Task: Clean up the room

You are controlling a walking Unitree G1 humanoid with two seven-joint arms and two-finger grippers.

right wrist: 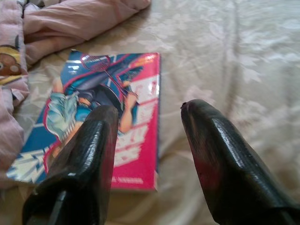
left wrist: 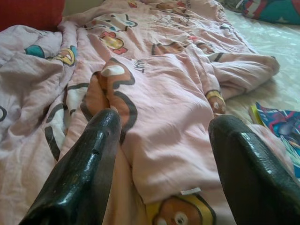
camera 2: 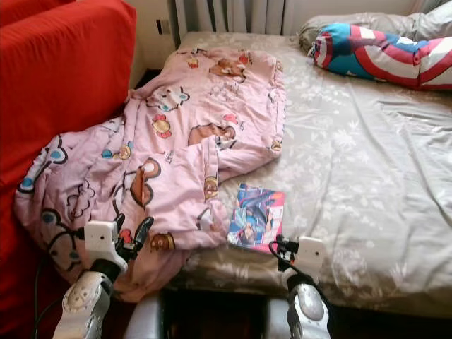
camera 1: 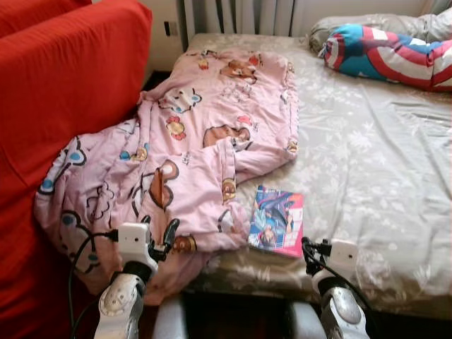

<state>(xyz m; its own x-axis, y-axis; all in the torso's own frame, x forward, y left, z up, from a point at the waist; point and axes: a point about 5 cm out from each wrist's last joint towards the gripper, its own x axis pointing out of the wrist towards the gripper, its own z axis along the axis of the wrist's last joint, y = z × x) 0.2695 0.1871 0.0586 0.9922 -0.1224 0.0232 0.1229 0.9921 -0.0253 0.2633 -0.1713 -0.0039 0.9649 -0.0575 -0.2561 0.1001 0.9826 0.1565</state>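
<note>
While both claws hover spread and empty, cleanup looks barely begun. Left gripper [camera 1: 164,236] lower left over rumpled pink blanket [camera 1: 191,141]; right gripper [right wrist: 149,140] above comic book [camera 1: 277,220], lower centre of bed [camera 1: 374,162]. Both things untouched.

soft cloth quilt [camera 1: 191,141], glossy paper book [camera 1: 277,220]
</note>
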